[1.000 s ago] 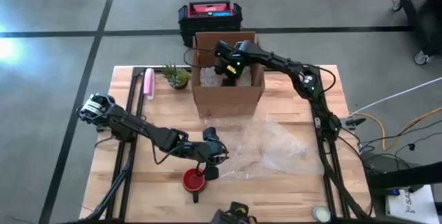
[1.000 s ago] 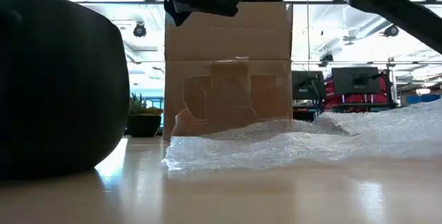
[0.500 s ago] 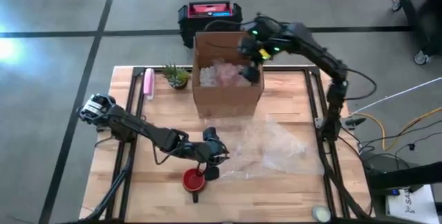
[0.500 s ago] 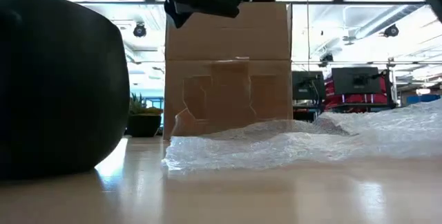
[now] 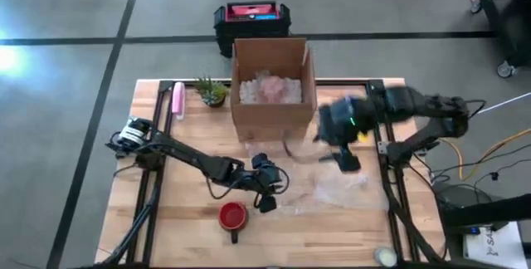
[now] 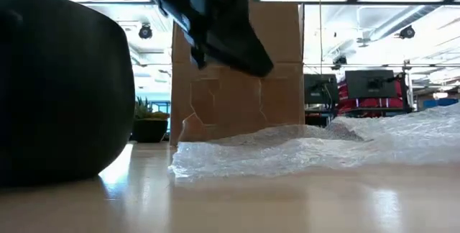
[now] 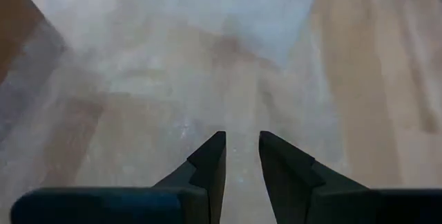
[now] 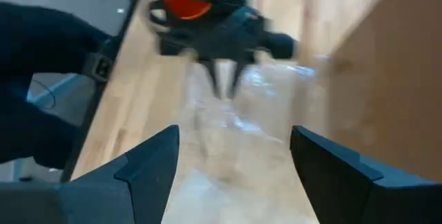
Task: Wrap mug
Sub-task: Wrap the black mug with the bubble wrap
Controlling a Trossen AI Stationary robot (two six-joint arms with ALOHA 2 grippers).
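In the high view the red mug stands on the table close to its front edge, with a short handle pointing to the front. The bubble wrap lies flat to the right of it, in front of the cardboard box. The left gripper is at the near-left edge of the wrap, just beside the mug and a little behind it, so the mug lies to the front-left of its jaws. The right gripper hangs over the far-right part of the wrap, well apart from the mug. I judge the left arm is the nearer one for bringing the mug to the sheet.

In the low view a big dark round form fills the left side and I cannot tell what it is. The wrap spreads crumpled before the box, and a blurred dark arm crosses above.

In the left wrist view its fingers point down at the wrap, with only a narrow slit between them and nothing inside.

In the right wrist view its fingers are spread wide and hold nothing. Beyond them I see the other gripper, and the mug behind it.
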